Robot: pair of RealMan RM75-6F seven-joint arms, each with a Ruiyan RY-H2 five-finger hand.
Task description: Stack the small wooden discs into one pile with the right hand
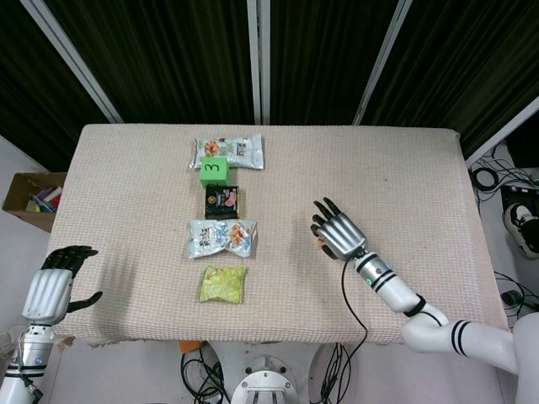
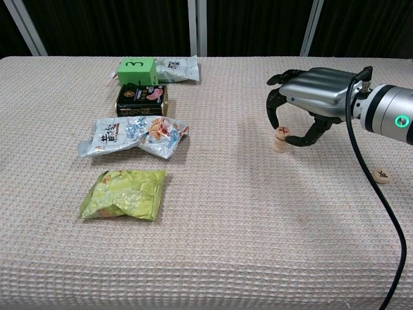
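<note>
Chest view: disc pile [image 2: 280,139] under right hand [image 2: 310,97], seemingly pinched.

You face a table [image 1: 126,168] covered in beige waffle-weave cloth, dark curtains [image 1: 168,50] with pale vertical posts behind it, a cardboard box [image 1: 29,198] on the pale floor left, cables [image 1: 497,181] right.

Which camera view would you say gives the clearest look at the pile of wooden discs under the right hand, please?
The chest view: the pile of wooden discs shows side-on, the top disc's red mark visible, between the curled fingers of the right hand. In the head view the right hand covers nearly all of it; only a sliver shows at the fingers' edge.
</note>
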